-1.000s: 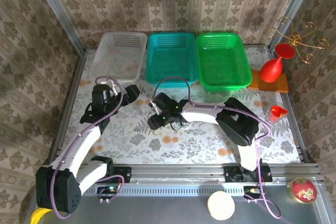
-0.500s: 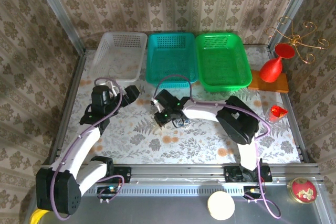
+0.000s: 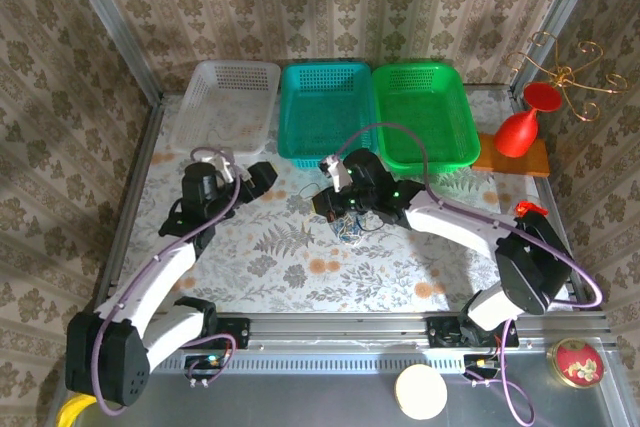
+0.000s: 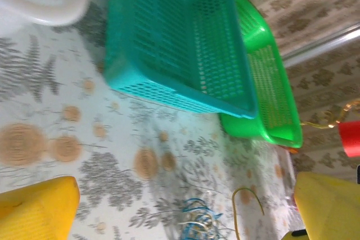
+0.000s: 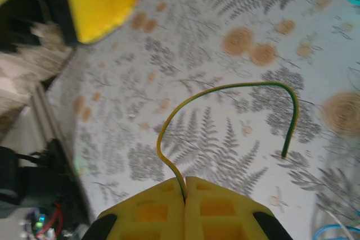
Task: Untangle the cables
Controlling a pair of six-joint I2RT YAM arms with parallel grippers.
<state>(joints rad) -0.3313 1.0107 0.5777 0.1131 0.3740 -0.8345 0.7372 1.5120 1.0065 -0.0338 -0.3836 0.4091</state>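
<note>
The cables (image 3: 350, 229) lie bunched on the floral tablecloth just in front of the teal basket: thin blue and whitish strands (image 4: 203, 223) with a yellow-green cable (image 4: 249, 193) looping out beside them. My right gripper (image 5: 184, 184) is shut on that yellow-green cable (image 5: 225, 89), which arcs up out of the closed yellow fingers and ends free above the cloth. In the top view the right gripper (image 3: 333, 209) hangs over the bunch's left side. My left gripper (image 3: 260, 179) is open, left of the bunch, its yellow fingers (image 4: 35, 211) wide apart around nothing (image 4: 184, 190).
A white basket (image 3: 228, 97), a teal basket (image 3: 325, 107) and a green basket (image 3: 425, 112) line the back. At the right stand a red vase (image 3: 520, 129) on a wooden board, a gold wire stand (image 3: 562, 69) and a small red item (image 3: 528, 213). A white disc (image 3: 422, 392) lies on the grey surface in front of the rail.
The right arm has swung its elbow out to the right and its gripper has closed on the yellow-green cable. The left gripper has shifted slightly right and stays open.
</note>
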